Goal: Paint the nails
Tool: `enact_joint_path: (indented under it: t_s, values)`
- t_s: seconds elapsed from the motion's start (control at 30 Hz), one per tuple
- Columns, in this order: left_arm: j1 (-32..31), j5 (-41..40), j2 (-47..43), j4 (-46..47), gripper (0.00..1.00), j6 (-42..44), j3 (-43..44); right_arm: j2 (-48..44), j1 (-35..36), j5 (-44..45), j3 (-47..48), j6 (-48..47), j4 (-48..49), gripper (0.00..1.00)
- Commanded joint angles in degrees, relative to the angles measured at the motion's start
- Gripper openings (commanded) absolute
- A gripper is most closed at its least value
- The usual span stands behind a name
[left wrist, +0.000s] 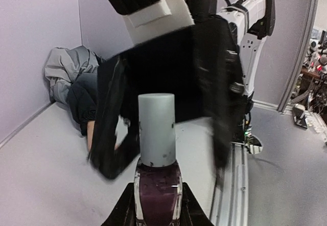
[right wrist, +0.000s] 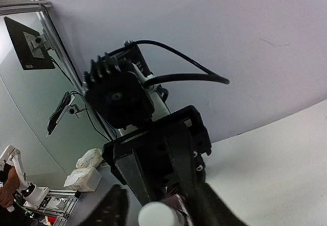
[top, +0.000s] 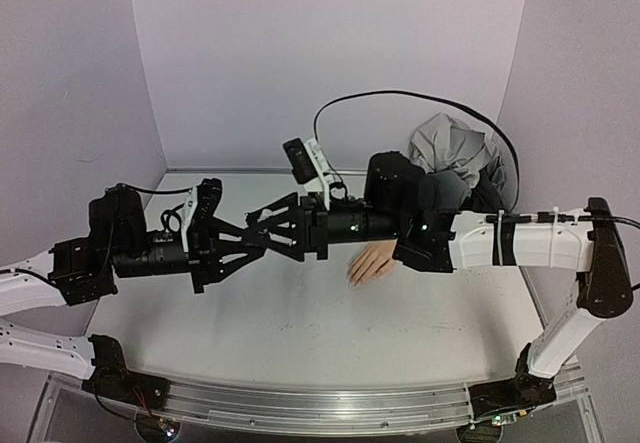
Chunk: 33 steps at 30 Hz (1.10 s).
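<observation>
My left gripper [left wrist: 157,208] is shut on a small bottle of dark maroon polish [left wrist: 157,193] with a white cap [left wrist: 156,129], held upright above the table. My right gripper [left wrist: 164,162] is open, and its blurred fingers [left wrist: 109,134] stand on either side of the cap without touching it. In the top view both grippers, left [top: 250,246] and right [top: 262,225], meet at mid table and hide the bottle. The peach mannequin hand [top: 370,263] lies palm down under the right arm. Its nails are too small to make out. The cap [right wrist: 161,216] shows between the right fingers.
A grey cloth heap [top: 455,153] and a dark sleeve lie at the back right corner, also in the left wrist view [left wrist: 69,73]. A black cable [top: 400,95] loops along the back wall. The table's metal rail [top: 320,408] runs along the near edge.
</observation>
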Motion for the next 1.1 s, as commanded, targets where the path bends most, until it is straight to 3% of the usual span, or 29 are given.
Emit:
enact_joint_path:
  t_s: [0.0,0.07,0.17,0.47,0.73,1.0,1.07]
  values:
    - [-0.51,-14.37,4.46,6.55,0.00,9.33,4.42,-2.56,3.00,14.49,3.88,-0.97,-13.76,0.77]
    - [-1.02,-23.60,6.29,6.43,0.00,11.36,5.35,-3.09,3.08,22.92,5.35,1.10,-20.18,0.85]
    - [-1.01,-25.60,5.22,6.48,0.00,15.02,4.04,-3.34,3.00,30.87,5.68,5.88,-22.32,0.93]
    - [-0.95,-30.26,2.71,6.15,0.00,21.57,0.61,-0.26,3.01,37.13,10.73,13.37,-19.92,0.92]
    - [-0.93,-32.11,3.69,5.85,0.00,22.48,0.98,4.37,3.04,36.25,15.64,16.05,-19.30,0.61]
    - [-0.95,-32.50,4.36,5.79,0.00,21.51,1.07,6.13,3.03,35.18,16.51,16.28,-18.51,0.23]
    - [-0.94,-32.05,4.69,5.62,0.00,21.22,1.25,5.62,3.00,35.90,15.17,16.09,-18.13,0.19]
